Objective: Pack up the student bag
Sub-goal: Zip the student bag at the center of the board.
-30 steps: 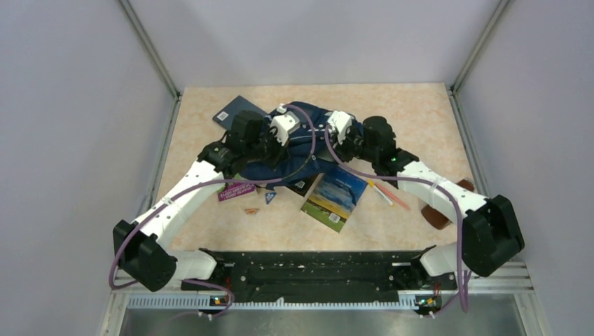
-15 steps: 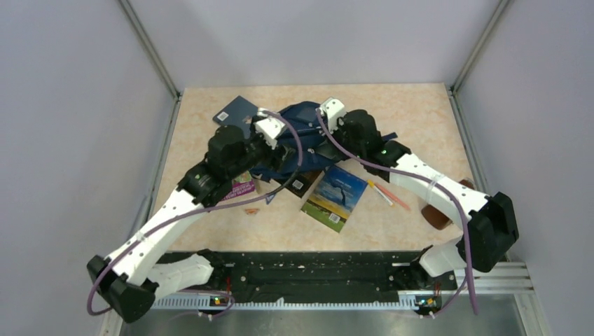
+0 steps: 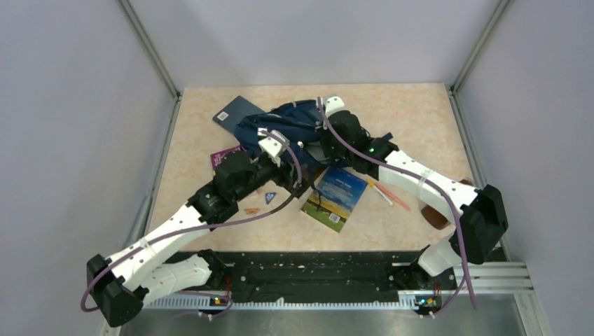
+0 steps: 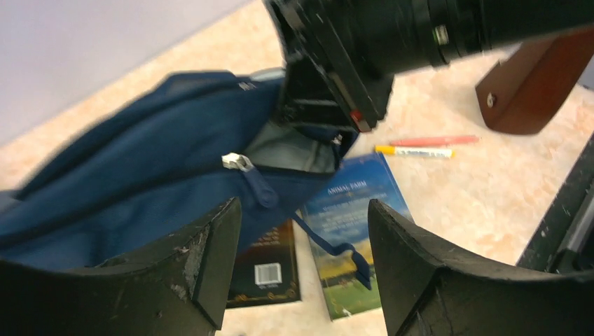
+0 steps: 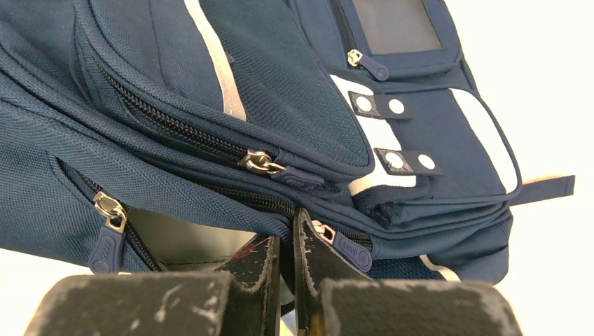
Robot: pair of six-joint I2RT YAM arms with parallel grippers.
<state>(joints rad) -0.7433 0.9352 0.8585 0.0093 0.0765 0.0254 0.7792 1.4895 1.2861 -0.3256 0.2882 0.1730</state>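
The student bag [image 3: 298,119] lies mid-table toward the far side. Its mouth is lifted by the right gripper [image 5: 284,269], whose jaws are pinched together on a thin fold of fabric beside the zipper. The left gripper [image 4: 301,206] hangs just in front of that mouth, jaws spread and nothing between them. Three failures look likely: the narrow pinch may slip and let the mouth fall shut; the loose zipper strap [image 4: 329,245] dangling over the books could snag a finger; and the dark book [image 4: 266,269] lying partly under the bag may be dragged if the bag shifts. The only legible writing is "ANIMAL FARM" on the landscape-cover book [image 4: 343,203]. The dark book shows only a barcode, and the purple book's [image 3: 224,155] lettering is too small to read.
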